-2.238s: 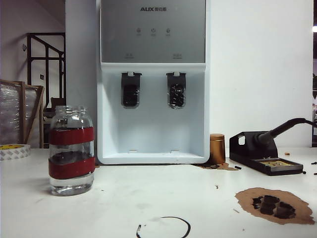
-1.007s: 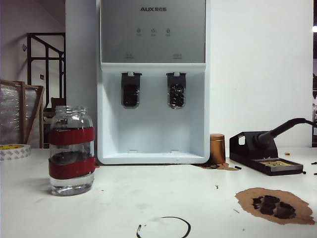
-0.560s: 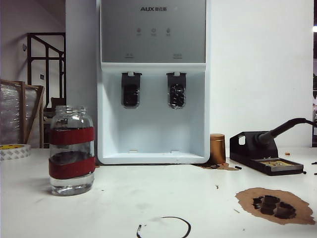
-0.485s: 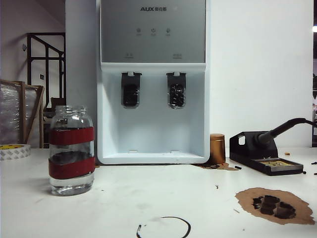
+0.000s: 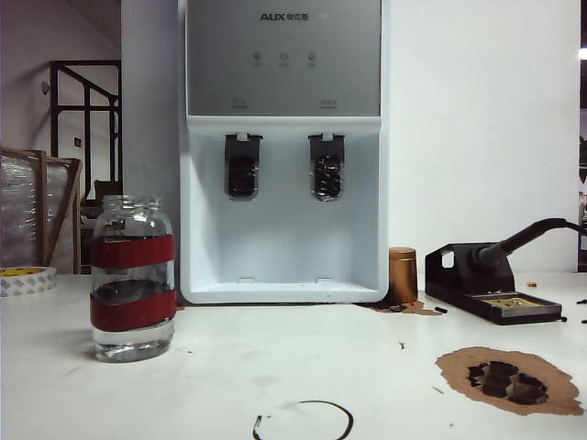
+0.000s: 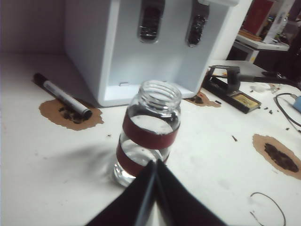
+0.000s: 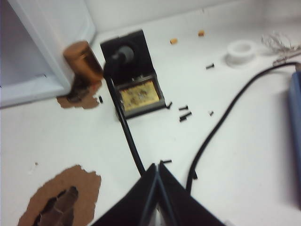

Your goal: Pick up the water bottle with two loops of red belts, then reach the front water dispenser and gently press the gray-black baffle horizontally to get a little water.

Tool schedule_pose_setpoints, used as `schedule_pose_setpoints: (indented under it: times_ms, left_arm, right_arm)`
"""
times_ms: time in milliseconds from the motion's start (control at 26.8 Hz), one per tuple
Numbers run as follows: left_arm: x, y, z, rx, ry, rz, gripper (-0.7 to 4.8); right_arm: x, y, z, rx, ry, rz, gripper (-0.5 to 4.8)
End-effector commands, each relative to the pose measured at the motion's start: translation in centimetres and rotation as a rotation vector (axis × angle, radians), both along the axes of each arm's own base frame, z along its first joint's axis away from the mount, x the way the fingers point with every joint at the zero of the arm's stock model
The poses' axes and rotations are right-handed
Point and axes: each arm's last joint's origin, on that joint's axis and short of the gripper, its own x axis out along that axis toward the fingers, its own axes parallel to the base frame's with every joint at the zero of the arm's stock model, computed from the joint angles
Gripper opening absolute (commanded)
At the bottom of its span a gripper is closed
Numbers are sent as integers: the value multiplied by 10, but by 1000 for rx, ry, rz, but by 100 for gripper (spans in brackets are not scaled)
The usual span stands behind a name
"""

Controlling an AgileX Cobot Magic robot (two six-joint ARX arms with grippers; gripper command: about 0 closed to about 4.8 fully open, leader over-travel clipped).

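Both grippers, left (image 6: 154, 165) near the bottle (image 6: 147, 133) and right (image 7: 158, 168) short of the soldering stand (image 7: 133, 84), have jaws together, empty; bottle stands untouched left of the dispenser (image 5: 282, 151), so pickup and baffle (image 5: 242, 170) press remain.

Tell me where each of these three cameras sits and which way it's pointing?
Exterior view: low at table level, facing the water dispenser head-on; no arm shows.
Left wrist view: on the left arm, looking down past the shut left gripper at the water bottle.
Right wrist view: on the right arm, over the shut right gripper, toward the soldering stand.
All share the dispenser.
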Motion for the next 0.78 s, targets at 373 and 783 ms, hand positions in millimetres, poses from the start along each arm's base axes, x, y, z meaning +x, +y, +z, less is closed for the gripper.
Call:
schedule_pose_setpoints:
  times_ms: [373,783]
  left_arm:
    - [0,0,-1,0,-1,-8,-4]
    - [0,0,-1,0,-1,-8,-4]
  right_arm:
    - [2,0,3,1,-56,2,8]
    - [2,1,3,2,-56,15,8]
